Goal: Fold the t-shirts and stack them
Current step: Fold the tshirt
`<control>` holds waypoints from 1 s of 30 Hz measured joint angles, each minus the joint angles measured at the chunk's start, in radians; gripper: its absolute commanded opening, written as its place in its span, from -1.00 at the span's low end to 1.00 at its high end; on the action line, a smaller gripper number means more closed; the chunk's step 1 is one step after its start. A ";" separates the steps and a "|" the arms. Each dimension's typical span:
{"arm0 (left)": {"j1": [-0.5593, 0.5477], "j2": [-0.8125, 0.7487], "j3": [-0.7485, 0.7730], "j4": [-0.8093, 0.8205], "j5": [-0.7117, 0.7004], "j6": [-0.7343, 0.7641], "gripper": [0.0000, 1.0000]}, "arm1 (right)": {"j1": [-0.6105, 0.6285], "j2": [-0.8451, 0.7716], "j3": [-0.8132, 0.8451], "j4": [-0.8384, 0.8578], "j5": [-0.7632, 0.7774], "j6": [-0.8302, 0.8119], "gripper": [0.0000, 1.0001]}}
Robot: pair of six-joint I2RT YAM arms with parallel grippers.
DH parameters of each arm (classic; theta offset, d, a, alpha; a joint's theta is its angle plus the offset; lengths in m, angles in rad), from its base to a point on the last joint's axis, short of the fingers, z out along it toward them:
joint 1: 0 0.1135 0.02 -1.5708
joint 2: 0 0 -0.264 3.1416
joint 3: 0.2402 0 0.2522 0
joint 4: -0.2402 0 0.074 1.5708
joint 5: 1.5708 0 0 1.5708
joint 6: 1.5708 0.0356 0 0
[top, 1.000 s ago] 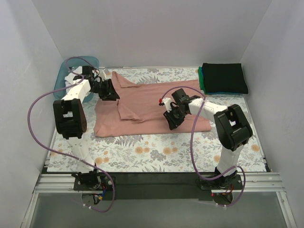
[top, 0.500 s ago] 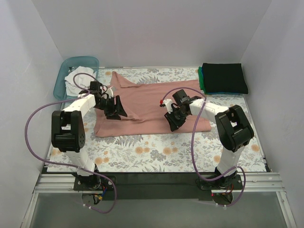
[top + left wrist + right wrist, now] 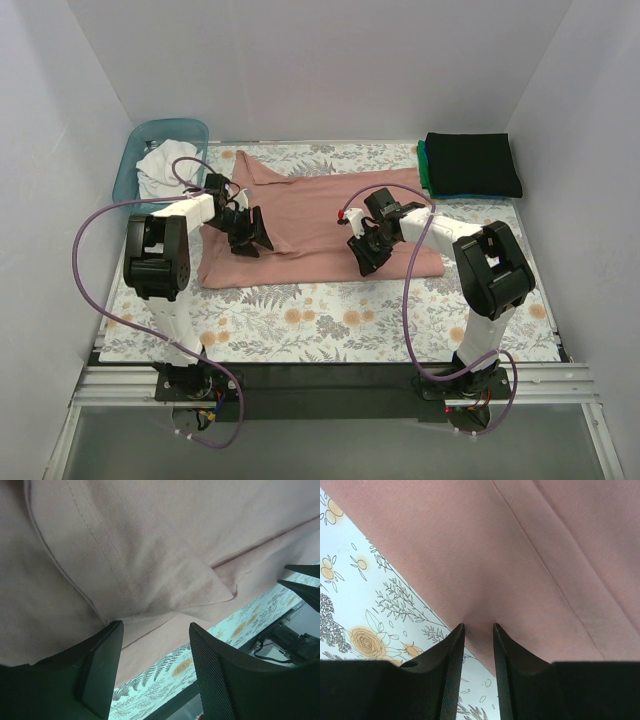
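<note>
The large dusty-pink t-shirt (image 3: pixel 310 215) lies spread on the floral table cover, its left sleeve folded inward. My left gripper (image 3: pixel 250 235) hovers over that folded sleeve; in the left wrist view (image 3: pixel 155 627) its jaws stand wide apart and empty above the pink cloth (image 3: pixel 150 540). My right gripper (image 3: pixel 362 255) sits at the shirt's front edge. In the right wrist view (image 3: pixel 478 626) its jaws are narrowly apart, tips pressed on the pink cloth (image 3: pixel 530 545), and the hem runs flat between them. A folded black t-shirt (image 3: pixel 470 163) lies on a teal-green one (image 3: pixel 424 172) at the back right.
A translucent teal basket (image 3: pixel 128 172) at the back left holds a crumpled white t-shirt (image 3: pixel 162 160). White walls close in the left, back and right. The floral cover (image 3: pixel 330 320) runs to the near edge in front of the shirt.
My left gripper has moved from beside the basket, right and toward the near side, onto the shirt's folded left sleeve. The right gripper has hardly moved.
</note>
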 measured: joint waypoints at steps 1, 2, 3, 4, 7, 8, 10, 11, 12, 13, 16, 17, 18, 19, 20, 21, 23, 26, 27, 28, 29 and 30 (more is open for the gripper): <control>0.000 -0.002 0.000 0.000 -0.002 -0.001 0.13 | 0.000 0.000 0.000 0.000 0.000 0.000 -0.28; 0.000 -0.003 0.000 0.000 -0.003 -0.001 0.17 | 0.000 0.000 0.000 0.000 0.000 0.000 -0.29; 0.000 -0.006 0.000 0.000 -0.003 -0.003 0.20 | 0.000 0.000 0.000 0.000 0.000 0.000 -0.28; 0.000 -0.010 -0.001 -0.002 -0.006 -0.004 0.21 | 0.000 0.000 0.000 0.000 0.000 0.000 -0.29; -0.002 -0.028 -0.006 -0.008 -0.028 -0.005 0.22 | 0.000 0.000 -0.002 0.001 0.000 -0.001 -0.29; -0.002 -0.031 -0.006 -0.012 -0.036 -0.005 0.22 | 0.000 0.000 -0.002 0.001 0.000 -0.001 -0.29; -0.002 -0.033 -0.006 -0.019 -0.057 -0.005 0.22 | 0.000 -0.002 -0.003 0.002 0.000 -0.001 -0.29; -0.002 -0.033 -0.006 -0.023 -0.069 -0.004 0.21 | 0.000 -0.002 -0.004 0.001 0.000 -0.001 -0.29; -0.001 -0.033 -0.006 -0.027 -0.079 -0.004 0.20 | -0.001 -0.003 -0.005 0.002 0.000 -0.001 -0.29; -0.001 -0.033 -0.006 -0.032 -0.085 -0.004 0.19 | -0.001 -0.004 -0.007 0.002 0.000 -0.001 -0.29; -0.001 -0.033 -0.006 -0.040 -0.105 -0.004 0.09 | -0.002 -0.006 -0.010 0.002 0.000 -0.001 -0.29; -0.001 -0.033 -0.006 -0.040 -0.107 -0.005 0.04 | -0.002 -0.006 -0.010 0.002 0.000 -0.001 -0.29; -0.001 -0.033 -0.006 -0.039 -0.107 -0.005 0.00 | -0.002 -0.006 -0.010 0.002 0.000 -0.001 -0.29; -0.001 -0.033 -0.006 -0.038 -0.106 -0.006 -0.12 | -0.002 -0.006 -0.010 0.002 0.000 -0.001 -0.29; -0.001 -0.032 -0.005 -0.036 -0.105 -0.008 -0.19 | -0.002 -0.006 -0.010 0.002 0.000 -0.001 -0.30; -0.001 -0.032 -0.005 -0.034 -0.101 -0.010 -0.27 | -0.002 -0.006 -0.010 0.002 0.000 -0.001 -0.30; -0.001 -0.032 -0.003 -0.026 -0.095 -0.011 -0.49 | -0.002 -0.006 -0.010 0.002 0.000 -0.001 -0.31; -0.001 -0.029 0.010 -0.013 -0.090 -0.014 -0.73 | -0.003 -0.006 -0.010 0.002 0.000 -0.001 -0.32; -0.001 -0.029 0.019 -0.011 -0.088 -0.017 -0.77 | -0.004 -0.006 -0.010 0.002 0.000 -0.001 -0.32; -0.001 -0.029 0.029 -0.007 -0.085 -0.017 -0.84 | -0.004 -0.006 -0.010 0.002 0.000 -0.001 -0.33; -0.001 -0.027 0.041 -0.005 -0.081 -0.018 -0.90 | -0.004 -0.006 -0.010 0.002 -0.001 -0.001 -0.33; -0.001 -0.027 0.055 -0.001 -0.077 -0.019 -0.98 | -0.004 -0.006 -0.011 0.002 -0.001 -0.002 -0.33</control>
